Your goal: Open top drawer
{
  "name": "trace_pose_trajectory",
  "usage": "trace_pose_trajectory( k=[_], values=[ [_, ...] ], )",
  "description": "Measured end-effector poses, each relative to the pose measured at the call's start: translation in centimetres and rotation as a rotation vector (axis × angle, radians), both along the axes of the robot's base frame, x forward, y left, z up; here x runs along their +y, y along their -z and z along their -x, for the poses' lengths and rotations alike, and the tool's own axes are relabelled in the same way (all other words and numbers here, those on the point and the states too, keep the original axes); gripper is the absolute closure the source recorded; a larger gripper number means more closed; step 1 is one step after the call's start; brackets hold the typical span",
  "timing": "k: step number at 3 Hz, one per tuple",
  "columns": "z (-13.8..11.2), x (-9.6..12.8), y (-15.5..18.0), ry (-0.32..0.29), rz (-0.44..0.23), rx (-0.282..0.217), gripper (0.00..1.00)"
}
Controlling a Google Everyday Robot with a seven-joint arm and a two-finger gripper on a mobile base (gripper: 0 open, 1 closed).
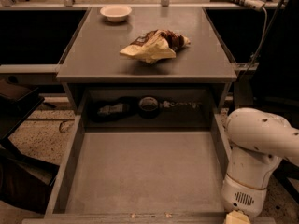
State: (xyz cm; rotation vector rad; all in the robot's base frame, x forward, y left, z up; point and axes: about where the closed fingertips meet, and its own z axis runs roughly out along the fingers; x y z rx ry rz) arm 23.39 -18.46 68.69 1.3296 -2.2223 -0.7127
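Note:
The top drawer (145, 171) stands pulled far out below the grey table top. Its broad grey tray is bare in front and open to view. Its front panel and black handle lie below the bottom edge of the view; only the front rim (140, 215) shows. My white arm (254, 153) hangs at the drawer's right front corner. My gripper (237, 217) shows only as a yellowish tip at the bottom edge, by the drawer's front right corner.
A crumpled snack bag (154, 45) and a white bowl (116, 12) sit on the table top (93, 55). A dark bottle (112, 109) and a round object lie at the back of the drawer. A dark chair (18, 125) stands at the left.

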Motion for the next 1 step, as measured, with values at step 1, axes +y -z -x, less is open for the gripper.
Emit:
trace_pose_trajectory(
  k=[1],
  values=[
    [-0.01, 0.0, 0.0, 0.0, 0.0, 0.0, 0.0]
  ],
)
